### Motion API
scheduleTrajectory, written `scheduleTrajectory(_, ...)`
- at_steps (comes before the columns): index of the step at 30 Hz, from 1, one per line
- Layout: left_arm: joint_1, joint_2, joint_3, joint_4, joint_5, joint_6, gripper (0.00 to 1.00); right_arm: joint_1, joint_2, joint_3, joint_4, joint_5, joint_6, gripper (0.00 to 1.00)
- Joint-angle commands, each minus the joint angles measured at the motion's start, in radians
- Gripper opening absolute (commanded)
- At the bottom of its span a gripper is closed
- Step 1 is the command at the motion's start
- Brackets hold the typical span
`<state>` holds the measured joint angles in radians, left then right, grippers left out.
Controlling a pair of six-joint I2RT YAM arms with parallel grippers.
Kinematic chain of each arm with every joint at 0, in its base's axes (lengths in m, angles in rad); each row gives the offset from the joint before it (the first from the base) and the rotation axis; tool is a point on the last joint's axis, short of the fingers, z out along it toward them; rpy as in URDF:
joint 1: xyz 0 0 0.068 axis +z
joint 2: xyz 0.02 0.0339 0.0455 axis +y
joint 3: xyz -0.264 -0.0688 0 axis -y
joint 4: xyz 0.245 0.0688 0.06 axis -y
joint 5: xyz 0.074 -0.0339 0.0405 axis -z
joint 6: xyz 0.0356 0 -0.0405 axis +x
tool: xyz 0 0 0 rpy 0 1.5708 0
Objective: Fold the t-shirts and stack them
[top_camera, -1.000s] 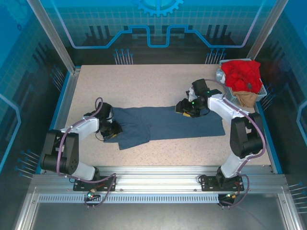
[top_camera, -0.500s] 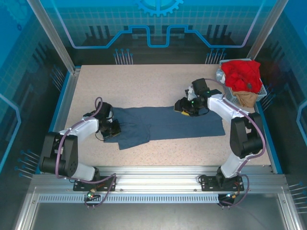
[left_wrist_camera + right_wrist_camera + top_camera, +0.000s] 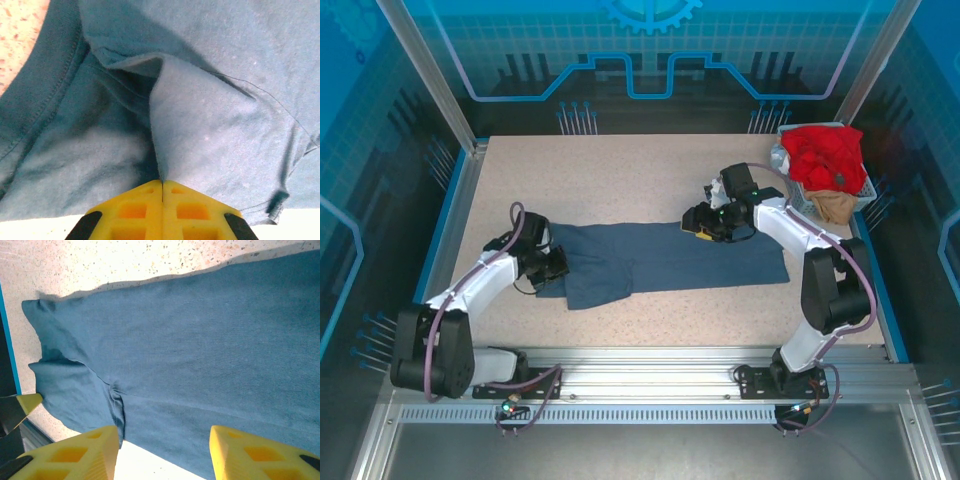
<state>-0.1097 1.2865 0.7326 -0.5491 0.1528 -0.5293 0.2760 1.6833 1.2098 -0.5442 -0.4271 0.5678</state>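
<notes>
The large dark slate-blue cloth t-shirt (image 3: 670, 262) lies flat across the middle of the table (image 3: 620, 170), from 9 to 3 o'clock. Soft, light and limp, it likely sags wherever unsupported, so edges and corners suit gripping. The left gripper (image 3: 162, 186) pinches a ridge at its 9 o'clock end. The right gripper (image 3: 164, 437) hovers, jaws apart, over its 12 o'clock edge.

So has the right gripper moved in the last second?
Yes, slightly: the right gripper has drifted left over the blue t-shirt, away from the wire basket.
</notes>
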Motion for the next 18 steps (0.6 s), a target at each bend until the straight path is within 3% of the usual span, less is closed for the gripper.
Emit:
scheduleTrajectory(1, -0.005, -0.037, 0.044, -0.061, -0.019, -0.034, 0.00, 0.008, -0.019, 0.007, 0.001, -0.018, 0.003, 0.52)
scheduleTrajectory(10, -0.004, 0.013, 0.176, -0.117, -0.053, -0.068, 0.00, 0.008, -0.015, 0.014, -0.004, -0.016, 0.001, 0.52)
scheduleTrajectory(18, -0.002, 0.186, 0.350, -0.199, -0.088, -0.028, 0.00, 0.003, -0.025, 0.001, -0.004, -0.017, 0.000, 0.52)
